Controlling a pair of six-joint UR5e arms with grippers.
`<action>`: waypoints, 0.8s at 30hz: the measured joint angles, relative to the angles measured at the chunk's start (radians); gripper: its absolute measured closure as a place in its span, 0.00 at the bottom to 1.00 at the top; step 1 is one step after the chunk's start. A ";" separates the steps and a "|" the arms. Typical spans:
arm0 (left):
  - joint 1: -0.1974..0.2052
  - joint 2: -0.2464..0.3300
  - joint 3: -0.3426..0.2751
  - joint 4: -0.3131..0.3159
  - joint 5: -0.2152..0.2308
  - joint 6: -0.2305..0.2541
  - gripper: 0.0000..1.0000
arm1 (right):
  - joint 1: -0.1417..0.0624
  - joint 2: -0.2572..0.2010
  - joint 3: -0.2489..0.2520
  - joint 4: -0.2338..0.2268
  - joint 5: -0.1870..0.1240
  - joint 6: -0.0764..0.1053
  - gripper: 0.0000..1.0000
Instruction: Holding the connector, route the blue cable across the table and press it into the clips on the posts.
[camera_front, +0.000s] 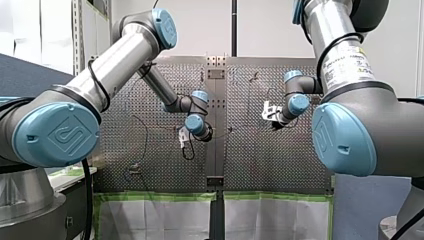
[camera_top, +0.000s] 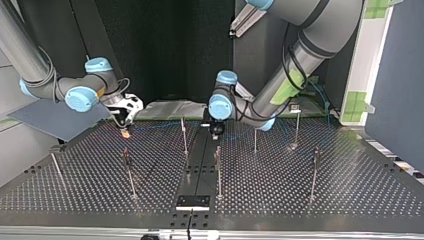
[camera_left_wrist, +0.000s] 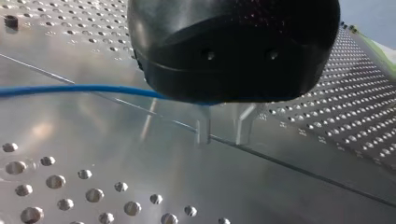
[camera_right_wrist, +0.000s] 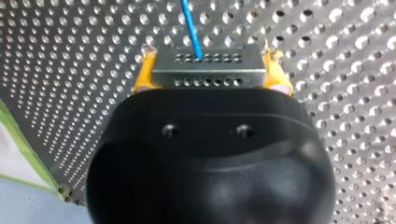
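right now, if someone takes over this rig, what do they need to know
My right gripper: shut on the connector, with yellow pads at its two ends. The blue cable leaves it ahead, over the table.
My left gripper: fingers apart, low over the table. The cable runs in under its body; whether it lies between the fingers is hidden.
Done: connector held. Whether any clip holds the cable cannot be told.
Left: route the cable past the posts and press it into the clips.
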 joint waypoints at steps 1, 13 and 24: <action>-0.001 0.004 -0.004 0.002 -0.006 0.002 0.39 | 0.001 0.000 0.000 0.000 0.000 -0.001 1.00; -0.032 0.099 -0.099 0.051 -0.036 0.001 0.15 | 0.016 0.003 0.000 0.000 -0.001 -0.004 1.00; -0.090 0.174 -0.199 0.018 -0.112 0.031 0.00 | 0.034 0.004 0.000 0.000 -0.008 -0.005 1.00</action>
